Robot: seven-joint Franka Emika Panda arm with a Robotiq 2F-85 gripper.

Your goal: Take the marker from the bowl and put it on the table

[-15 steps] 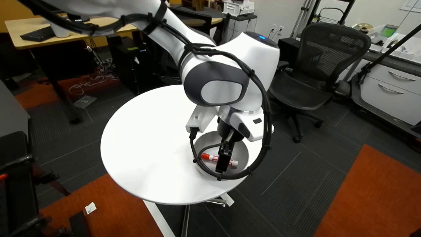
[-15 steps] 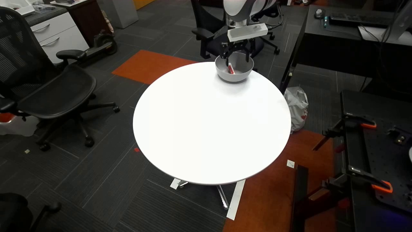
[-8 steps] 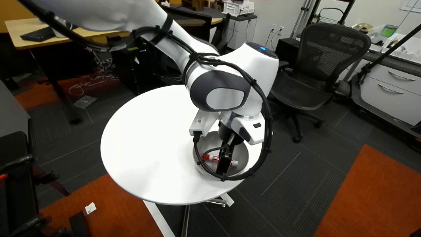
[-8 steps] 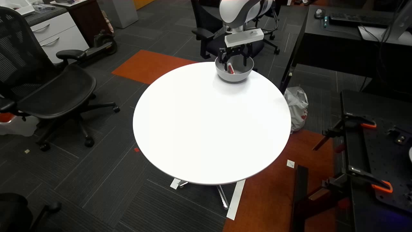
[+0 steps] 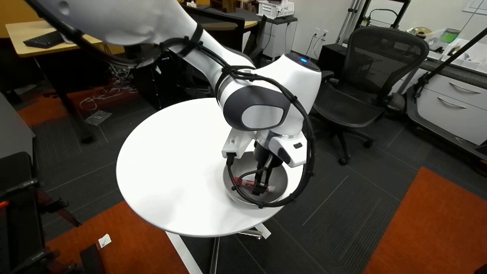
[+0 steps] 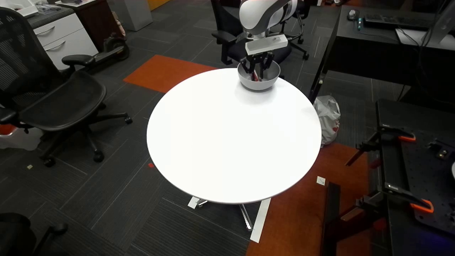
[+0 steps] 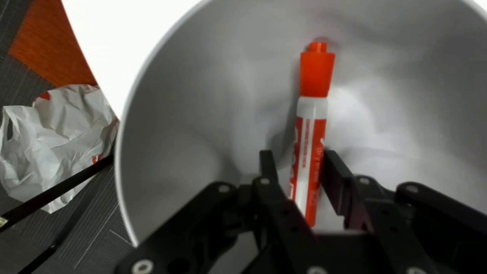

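The fingers [image 7: 338,179] have drawn in on either side of the marker [image 7: 310,148]
Over the last second the arm [image 5: 262,99] has come lower, and the fingers, set wide before, now stand close together inside the bowl [image 6: 259,85].

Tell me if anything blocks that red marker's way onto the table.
Only the bowl, from what shows. It encircles the marker, which the claw must probably lift up and over to reach the table.
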